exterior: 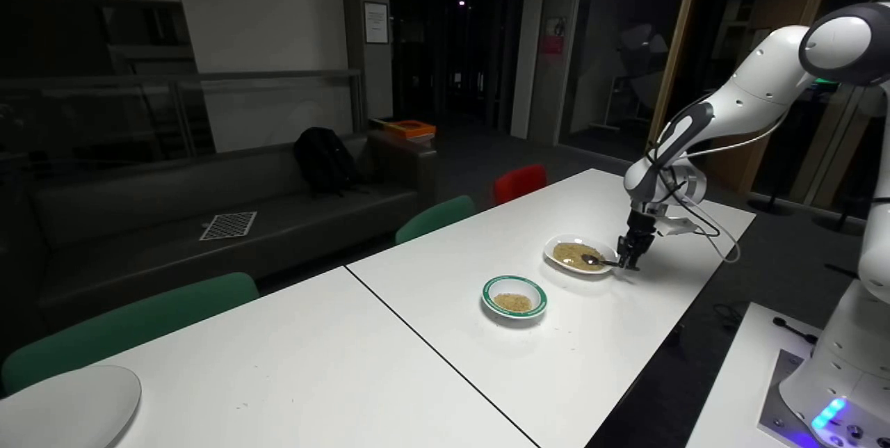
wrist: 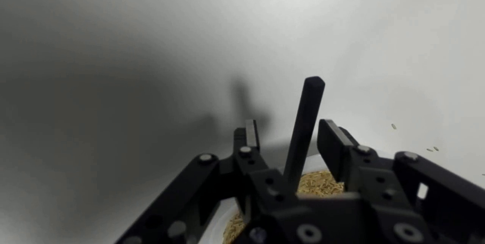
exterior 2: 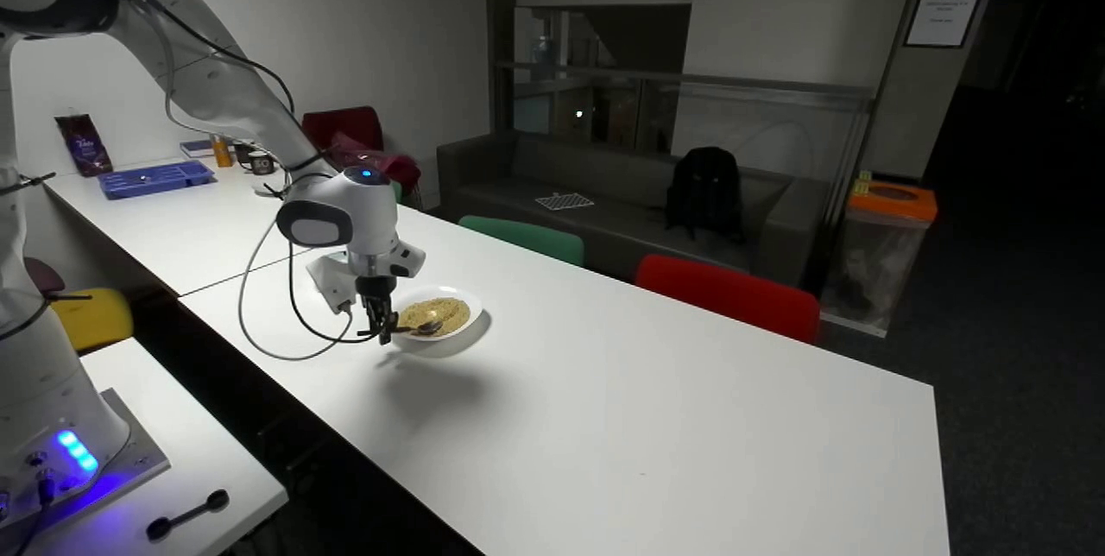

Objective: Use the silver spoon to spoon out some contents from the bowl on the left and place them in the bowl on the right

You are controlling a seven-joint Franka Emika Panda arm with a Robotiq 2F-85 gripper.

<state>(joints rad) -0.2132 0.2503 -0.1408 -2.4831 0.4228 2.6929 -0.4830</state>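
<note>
wrist view: my gripper [wrist: 290, 134], jaws apart, spoon handle [wrist: 304, 126] between; only exterior views show spoon head [exterior: 591, 259] inside edge of white bowl [exterior 2: 449, 292]

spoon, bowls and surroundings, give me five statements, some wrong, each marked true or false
1. In both exterior views, the spoon shows with its head inside the white bowl. True.
2. The gripper is shut on the spoon. False: the gripper is open, its gap wider than the dark handle.
3. The green-rimmed bowl holds tan grains. True.
4. In the wrist view, stray grains lie on the table. True.
5. The backpack sits on the table. False: the backpack sits on the sofa.
</note>
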